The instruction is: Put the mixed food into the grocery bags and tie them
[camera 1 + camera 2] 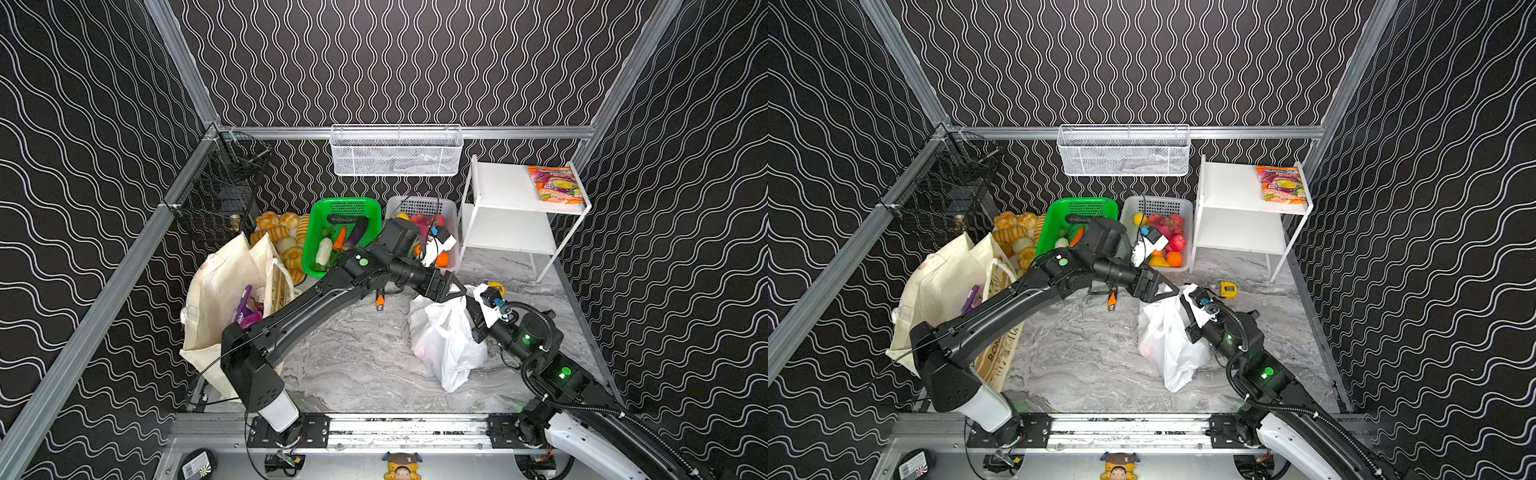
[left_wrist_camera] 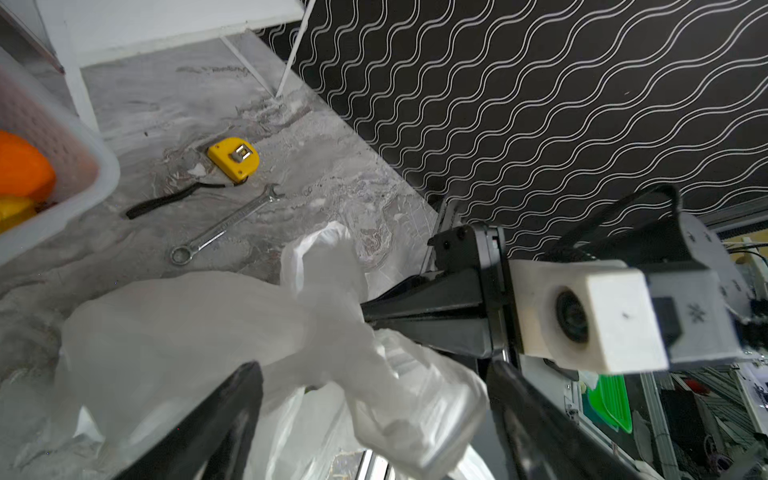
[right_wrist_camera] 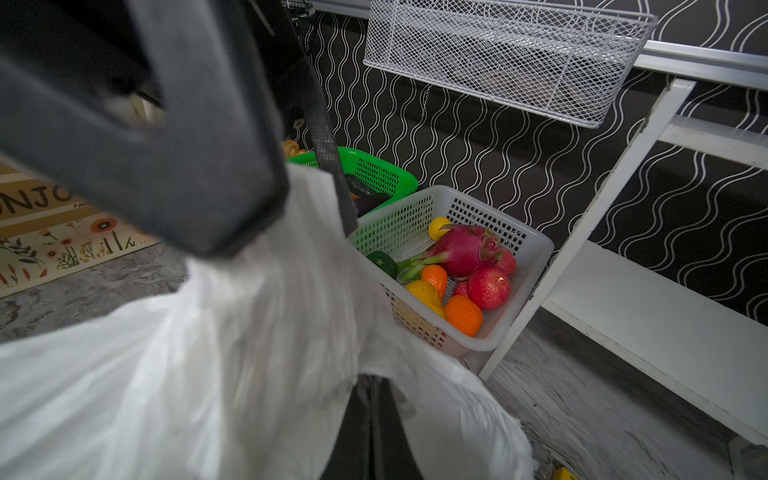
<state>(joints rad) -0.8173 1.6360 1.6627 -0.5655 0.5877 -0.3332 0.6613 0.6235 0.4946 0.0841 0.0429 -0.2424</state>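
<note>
Two bags on the worktop [image 1: 353,361] — the cream tote [image 1: 216,291] stands by the left edge with purple packets [image 1: 246,309] and a red can [image 1: 260,296] showing in its mouth, and the white plastic bag [image 1: 444,345] sits right of the middle. Both arms meet at the top of that plastic bag. See the right claw [image 2: 368,318]: pressed together, pinching a bunch of the plastic. And the left claw [image 2: 374,370] is spread wide — plastic lies between its fingers [image 2: 232,415], ungripped. Beyond the bag, toward the back right corner, a yellow tape measure [image 2: 234,158] and a wrench [image 2: 224,226] lie flat.
</note>
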